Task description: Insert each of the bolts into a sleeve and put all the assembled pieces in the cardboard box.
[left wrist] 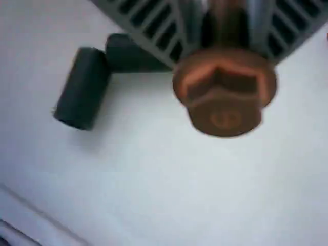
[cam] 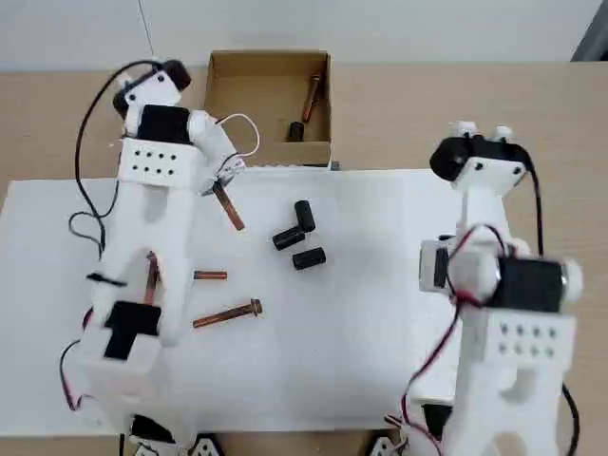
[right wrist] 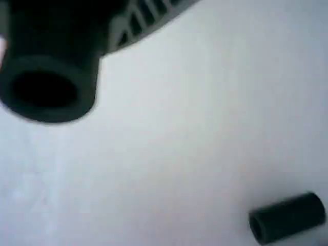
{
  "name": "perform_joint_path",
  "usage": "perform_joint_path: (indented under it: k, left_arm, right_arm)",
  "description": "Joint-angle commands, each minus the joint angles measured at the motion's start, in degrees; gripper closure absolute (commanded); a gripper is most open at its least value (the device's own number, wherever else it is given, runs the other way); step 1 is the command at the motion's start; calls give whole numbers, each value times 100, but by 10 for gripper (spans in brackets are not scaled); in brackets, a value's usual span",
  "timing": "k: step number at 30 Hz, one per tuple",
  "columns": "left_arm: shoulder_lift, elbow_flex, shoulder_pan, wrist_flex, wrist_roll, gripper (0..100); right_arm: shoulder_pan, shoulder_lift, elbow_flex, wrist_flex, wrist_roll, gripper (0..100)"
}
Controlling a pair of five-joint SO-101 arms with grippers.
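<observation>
While the bolt [cam: 229,209] hangs just in front of the cardboard box [cam: 211,95], its shank is pinched by the fingers of the left gripper [cam: 222,182], hex head clear. It is judged stiff, smooth and dense, apt to swivel; mid-shank is the preferred hold. 1 sleeve [right wrist: 48,89] is clamped in the right gripper [right wrist: 77,25], bore unobstructed; judged light and rigid, best held across the barrel. Its place relative to the box cannot be told. 3 loose sleeves [cam: 288,237] lie farther out from the box. 2 loose bolts are partly covered by the left arm [cam: 152,199].

Sleeves [cam: 289,237] cluster centrally, and loose bolts [cam: 228,314] lie left; the near surface [cam: 342,351] between both arms is open.
</observation>
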State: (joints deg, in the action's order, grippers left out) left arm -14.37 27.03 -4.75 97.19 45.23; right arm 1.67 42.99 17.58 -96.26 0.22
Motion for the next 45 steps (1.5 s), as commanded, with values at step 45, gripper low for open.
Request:
perform_joint_path:
  k: [45]
  left_arm:
    - [7938, -7653, -448, -4193, -1486, 995]
  right_arm:
    - [-1763, 6018, 5591, 3468, -308, 995]
